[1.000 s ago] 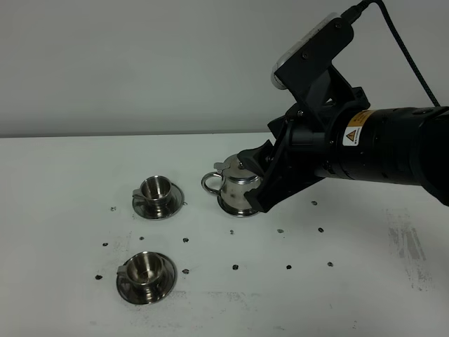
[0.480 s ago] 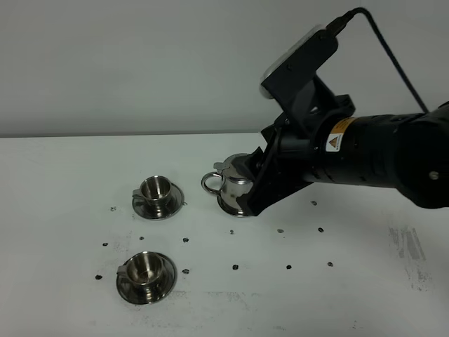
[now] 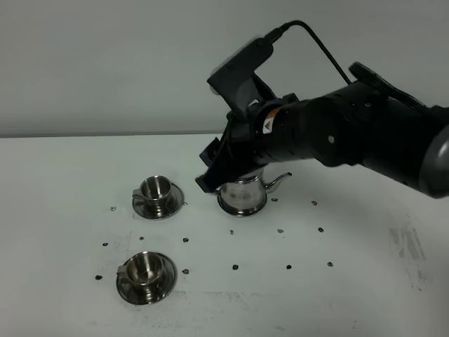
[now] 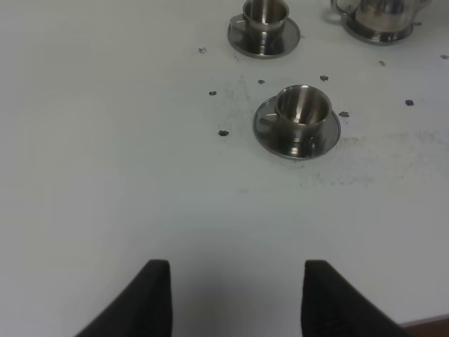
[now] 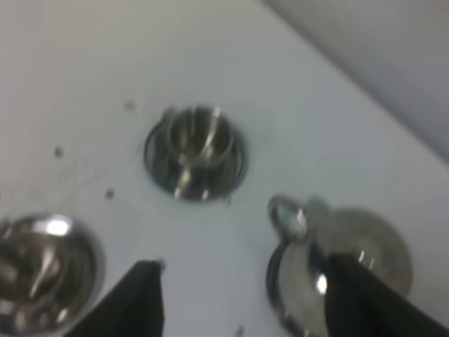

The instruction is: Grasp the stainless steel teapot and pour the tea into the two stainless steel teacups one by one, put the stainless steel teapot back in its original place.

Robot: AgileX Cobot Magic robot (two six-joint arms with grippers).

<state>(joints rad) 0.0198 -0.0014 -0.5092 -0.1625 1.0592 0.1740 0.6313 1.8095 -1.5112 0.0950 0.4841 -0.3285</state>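
The stainless steel teapot (image 3: 243,195) stands upright on the white surface (image 3: 70,175), near the far teacup (image 3: 156,189). Its spout (image 3: 280,179) points away from that cup and its loop handle (image 5: 287,214) faces it, so its long line runs across the surface. We judge it rigid, polished and slippery, best held by the handle. The right gripper (image 5: 240,265) hovers over it, jaws spread wide, holding nothing. The left gripper (image 4: 236,265) waits well apart, jaws also released.

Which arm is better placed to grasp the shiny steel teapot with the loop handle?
Right: the right gripper hangs open above the shiny steel teapot, while the left gripper sits far from it.
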